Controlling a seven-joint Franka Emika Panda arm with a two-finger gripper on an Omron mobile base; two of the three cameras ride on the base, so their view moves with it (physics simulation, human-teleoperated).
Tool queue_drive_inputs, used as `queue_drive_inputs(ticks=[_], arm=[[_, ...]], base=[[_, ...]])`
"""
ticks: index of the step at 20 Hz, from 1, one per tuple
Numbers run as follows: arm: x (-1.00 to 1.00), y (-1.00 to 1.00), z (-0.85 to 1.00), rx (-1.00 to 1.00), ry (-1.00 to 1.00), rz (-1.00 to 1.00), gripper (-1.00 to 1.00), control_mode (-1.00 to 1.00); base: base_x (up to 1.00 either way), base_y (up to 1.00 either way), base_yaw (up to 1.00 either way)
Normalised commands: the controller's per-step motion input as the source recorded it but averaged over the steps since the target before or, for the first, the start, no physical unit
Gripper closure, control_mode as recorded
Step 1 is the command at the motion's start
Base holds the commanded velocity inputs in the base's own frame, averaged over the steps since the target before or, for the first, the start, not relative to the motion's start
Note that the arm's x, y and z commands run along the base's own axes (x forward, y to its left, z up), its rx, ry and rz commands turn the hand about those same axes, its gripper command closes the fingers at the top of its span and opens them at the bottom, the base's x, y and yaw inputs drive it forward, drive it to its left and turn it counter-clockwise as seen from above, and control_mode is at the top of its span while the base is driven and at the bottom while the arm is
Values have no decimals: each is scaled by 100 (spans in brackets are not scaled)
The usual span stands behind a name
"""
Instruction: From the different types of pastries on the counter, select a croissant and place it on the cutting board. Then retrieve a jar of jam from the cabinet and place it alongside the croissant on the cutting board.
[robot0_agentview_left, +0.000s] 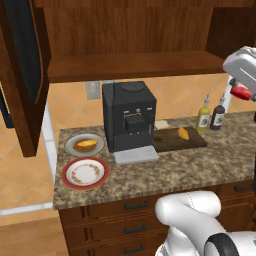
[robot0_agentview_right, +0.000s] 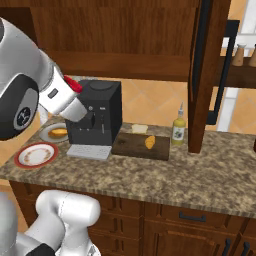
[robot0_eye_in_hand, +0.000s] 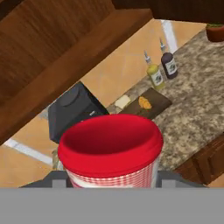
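My gripper (robot0_agentview_left: 240, 93) is shut on the jar of jam (robot0_eye_in_hand: 110, 149), a white jar with a red lid (robot0_agentview_right: 73, 84). I hold it in the air, above the counter (robot0_agentview_left: 200, 167) and in front of the cutting board, below the cabinet shelf (robot0_agentview_left: 135, 65). The croissant (robot0_agentview_left: 183, 133) lies on the dark brown cutting board (robot0_agentview_left: 167, 141), to the right of the coffee machine. In the hand view the board (robot0_eye_in_hand: 160, 99) with the croissant (robot0_eye_in_hand: 145, 103) lies far beyond the jar. The other pastry (robot0_agentview_left: 86, 145) rests on a grey plate at the counter's left.
A black coffee machine (robot0_agentview_left: 129, 115) with a grey drip tray stands left of the board. A yellow bottle (robot0_agentview_left: 203, 116) and a dark bottle (robot0_agentview_left: 218, 115) stand behind the board's right end. A red-rimmed plate (robot0_agentview_left: 85, 173) lies front left. The cabinet door (robot0_agentview_right: 207, 75) hangs open.
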Motion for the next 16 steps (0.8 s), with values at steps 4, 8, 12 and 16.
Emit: queue_drive_inputs(ticks=[4,8,12,16], arm=[[23,-49,-48,-2,24,22,100,-100],[15,0,-99,-28,4,22,100,-100],[0,5,-96,-37,-12,26,100,-100],[0,-1,-70,-20,-21,19,100,-100]], base=[[0,0,0],[0,0,0],[0,0,0],[0,0,0]])
